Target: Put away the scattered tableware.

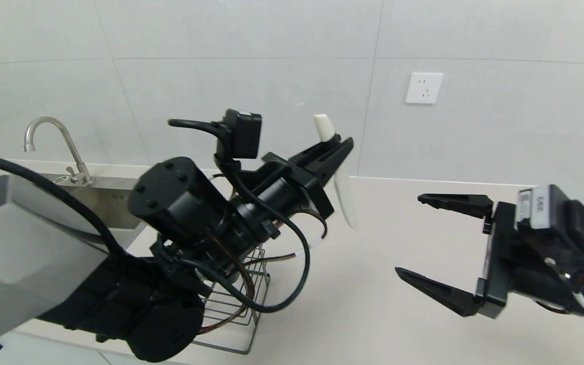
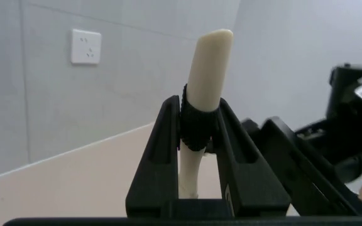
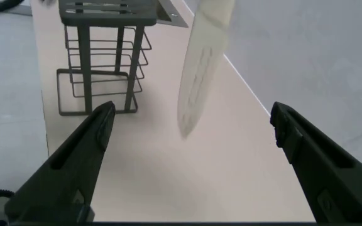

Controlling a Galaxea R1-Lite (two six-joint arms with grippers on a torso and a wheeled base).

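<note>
The left gripper [image 1: 339, 146] pinched the white knife [image 1: 344, 196] by its smooth handle, a light, stiff, likely brittle thing, while the right gripper [image 1: 408, 234] stood wide open.

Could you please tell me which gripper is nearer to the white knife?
Left. The left gripper is shut on the white knife at its handle, blade pointing down. The right gripper is open and apart from it, off to the robot's right.
</note>
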